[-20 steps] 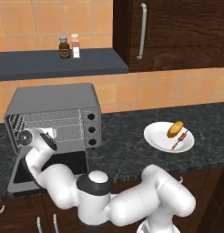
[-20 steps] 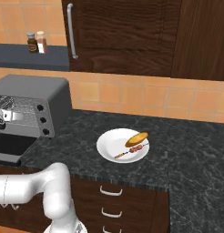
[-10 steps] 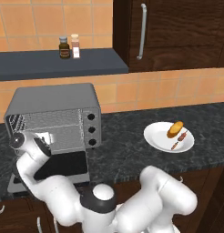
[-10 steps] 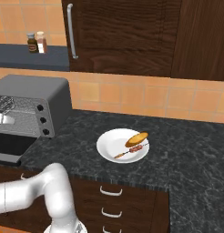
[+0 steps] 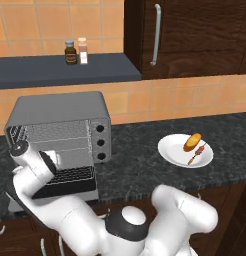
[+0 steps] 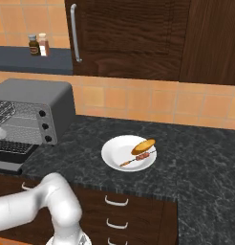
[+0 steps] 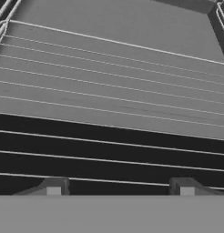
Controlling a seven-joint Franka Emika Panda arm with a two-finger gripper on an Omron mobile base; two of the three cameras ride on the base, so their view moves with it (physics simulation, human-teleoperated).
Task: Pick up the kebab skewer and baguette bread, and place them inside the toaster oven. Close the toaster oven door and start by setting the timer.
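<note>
**Oven door down, food not yet touched**

Hand view looks straight into the toaster oven (image 5: 60,135): wire racks (image 7: 109,91) run across the frame, and my end effector (image 7: 118,186) points at them with its two tips set well apart and nothing between them, so it is open and empty. In the left base view my hand (image 5: 45,162) sits just in front of the oven mouth, above the toaster oven door (image 5: 67,182), which lies folded down and nearly flat towards the worktop (image 5: 140,160). I judge that the door lies this way so the racks can be reached for loading.

Well apart from the oven, to its right, a white plate (image 6: 112,153) rests on the worktop. The baguette bread (image 6: 144,145) lies on it with the kebab skewer (image 6: 137,158) just beside it, on the side nearer me. Neither has been picked up. The three black knobs (image 5: 100,142) stand in a column on the oven's right panel, clear of the door, ready for the timer step later.

Two small jars (image 5: 76,52) stand on the ledge above.
</note>
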